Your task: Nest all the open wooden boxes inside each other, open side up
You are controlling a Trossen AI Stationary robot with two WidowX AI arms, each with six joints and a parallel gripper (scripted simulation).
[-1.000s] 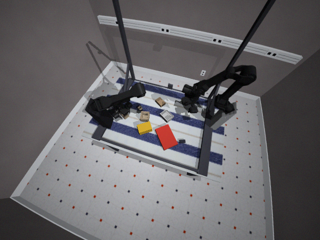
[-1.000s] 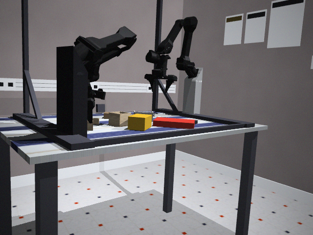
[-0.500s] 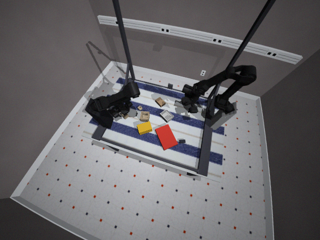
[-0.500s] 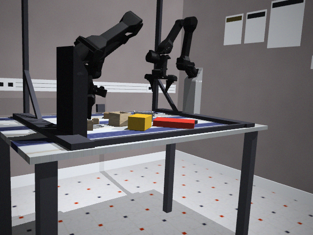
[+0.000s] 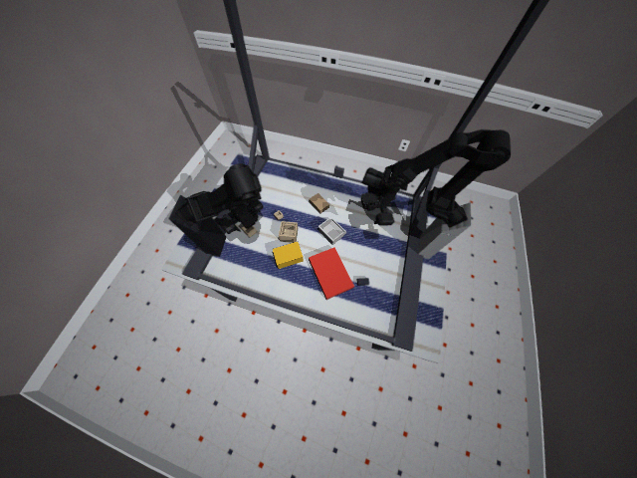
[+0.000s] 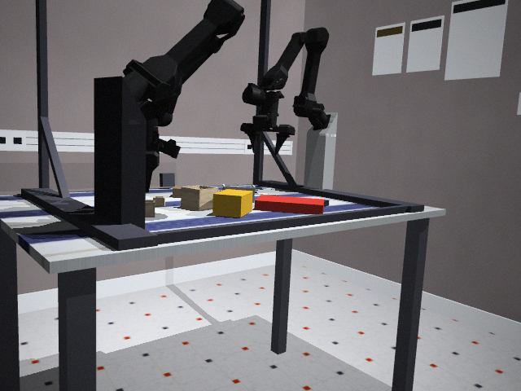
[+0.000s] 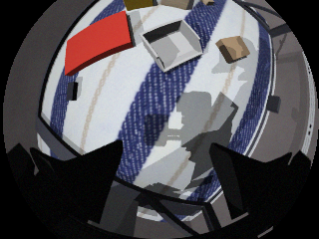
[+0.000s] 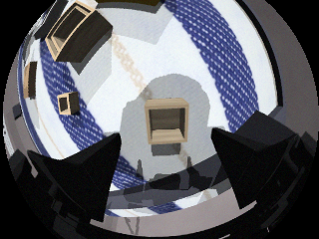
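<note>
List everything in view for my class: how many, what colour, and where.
Large tan wooden box: 1, double-rimmed, mid-table
Medium tan wooden box: 1, below right gripper
Tiny tan wooden box: 1, near large box
Brown wooden block or box: 1, wall side
Pale grey open tray: 1, beside large box
Yellow block: 1, beside large box
Flat red block: 1, beside yellow block
Small dark blocks: 2, one by red block, one wall side
Table: 1, blue-white striped
Metal frame: 1, dark, around tabletop
Wall rail: 1, white
Wall outlet: 1, white
Wall sheets: white, at least 3
Speckled floor: white
Arms: 2, black; left gripper, right gripper, both open
</note>
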